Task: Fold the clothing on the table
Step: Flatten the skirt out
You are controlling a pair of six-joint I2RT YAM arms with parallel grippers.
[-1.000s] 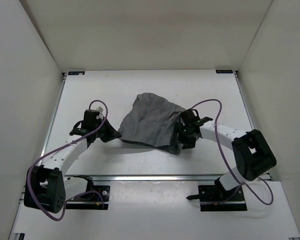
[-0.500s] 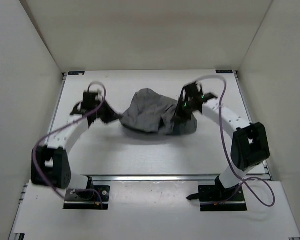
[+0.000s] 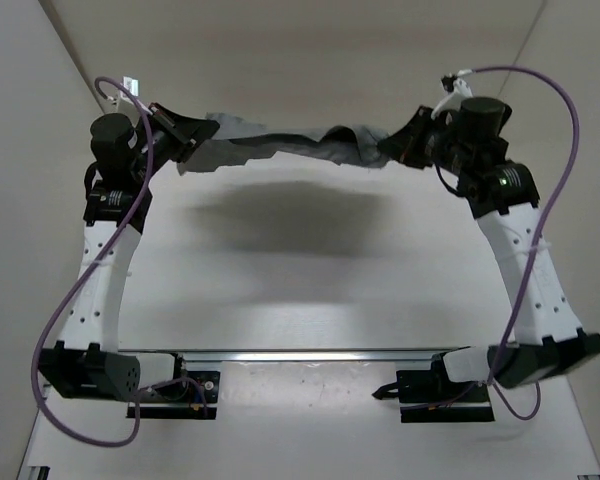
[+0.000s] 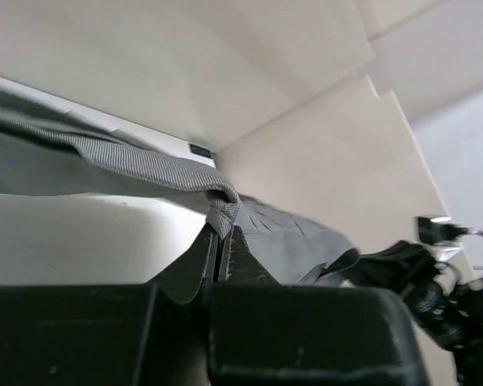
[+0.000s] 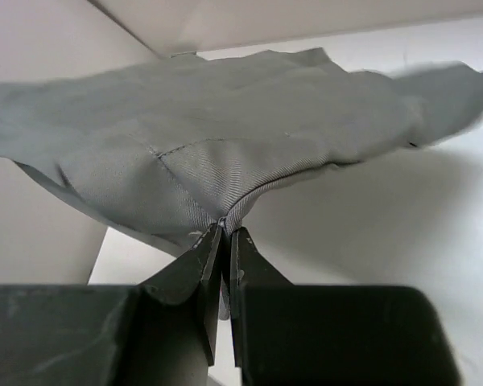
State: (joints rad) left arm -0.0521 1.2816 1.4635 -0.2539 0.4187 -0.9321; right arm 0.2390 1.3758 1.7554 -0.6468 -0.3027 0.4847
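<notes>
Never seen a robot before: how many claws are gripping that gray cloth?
2. The left gripper pinches the clothing at its left end; the right gripper pinches its right end. It hangs stretched between them, above the table.

Left hand and right hand high, far forward, tightly closed.

You have one clothing, one table; two arms: left arm, right arm; two grippers: left gripper, right gripper.
</notes>
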